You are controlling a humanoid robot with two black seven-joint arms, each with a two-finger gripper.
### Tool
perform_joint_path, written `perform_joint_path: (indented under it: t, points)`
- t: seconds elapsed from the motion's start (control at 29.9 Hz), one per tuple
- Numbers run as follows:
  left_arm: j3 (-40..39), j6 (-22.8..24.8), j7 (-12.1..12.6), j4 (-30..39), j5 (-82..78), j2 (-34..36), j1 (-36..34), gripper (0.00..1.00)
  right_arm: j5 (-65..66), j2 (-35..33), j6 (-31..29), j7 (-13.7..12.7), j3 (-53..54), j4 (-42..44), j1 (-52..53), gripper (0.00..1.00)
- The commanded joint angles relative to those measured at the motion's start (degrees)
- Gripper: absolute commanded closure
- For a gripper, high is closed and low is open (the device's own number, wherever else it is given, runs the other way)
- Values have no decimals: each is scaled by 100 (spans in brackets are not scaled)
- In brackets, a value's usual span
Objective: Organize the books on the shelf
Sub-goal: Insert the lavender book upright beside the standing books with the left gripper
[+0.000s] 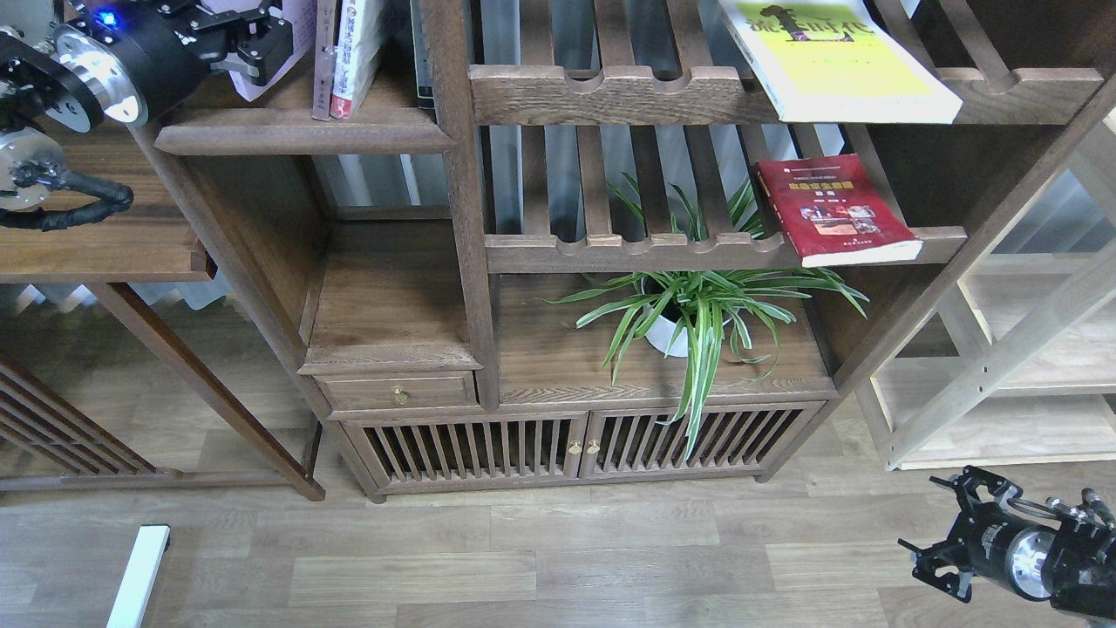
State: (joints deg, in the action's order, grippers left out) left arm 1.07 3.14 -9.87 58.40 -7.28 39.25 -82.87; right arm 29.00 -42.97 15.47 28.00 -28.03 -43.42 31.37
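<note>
Head view shows the left gripper [257, 39] at upper left pinching the pale book [296, 30], with the upright books [349, 52] just to its right on the shelf [301, 135].
</note>
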Motion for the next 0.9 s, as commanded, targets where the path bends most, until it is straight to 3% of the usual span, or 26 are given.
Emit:
perform_joint_path:
  t: [0.0,0.57,0.87]
  points:
    - [7,-120,107,-39,25,-14,-63,100,0,0,0,0,-1,0,9,7]
    - [297,-428,802,-268,315,-453,-371,100,0,0,0,0,8,0,18,7]
    - [306,-455,1382,-374,341,-532,-564,100,0,0,0,0,8,0,-8,7]
